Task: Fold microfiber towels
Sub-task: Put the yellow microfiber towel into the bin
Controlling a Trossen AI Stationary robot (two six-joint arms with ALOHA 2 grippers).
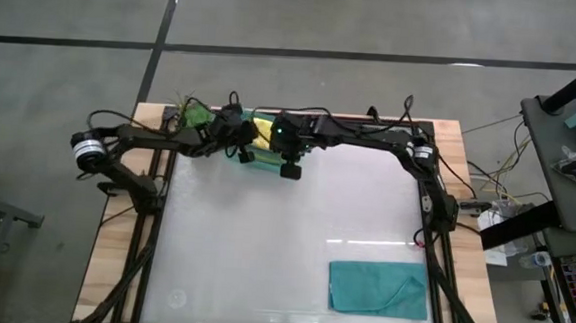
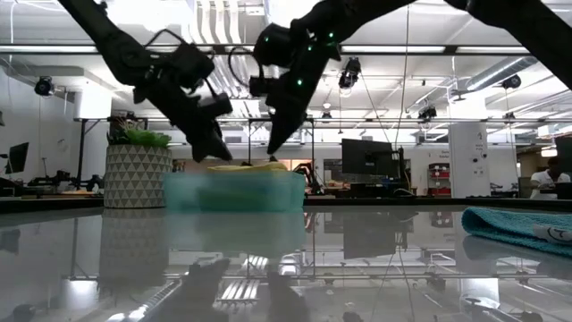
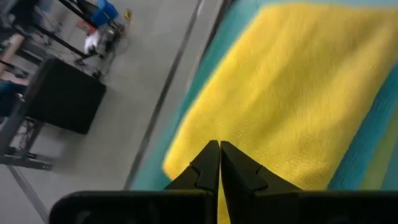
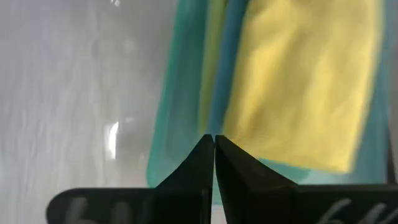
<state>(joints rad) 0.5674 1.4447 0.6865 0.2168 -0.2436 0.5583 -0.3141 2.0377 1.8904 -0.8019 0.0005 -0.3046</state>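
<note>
Yellow towel [image 1: 262, 132] is lying on top of the pile in the mint tray [image 2: 234, 191], which is sitting at the far edge of the table [image 1: 282, 251], left of centre. Tray is the landmark for everything below.

- Potted plant [image 2: 136, 170] is standing just left of the tray, at the table's far left corner.
- Left gripper [image 2: 211, 152] is hanging over the tray's left part, tips pointing down at the yellow towel, jaws pressed together with nothing between them. Left wrist view is showing the fingertips [image 3: 219, 163] just above the yellow cloth; contact, cannot tell.
- Right gripper [image 2: 273, 145] is hanging over the tray's right part, also clenched and empty, tips close above the pile.
- Right wrist view is showing a lime green towel edge [image 4: 212, 68] and a teal layer under the yellow one.
- Teal towel [image 1: 378, 288] is lying folded over well apart from the tray, toward the table's near right corner.
</note>
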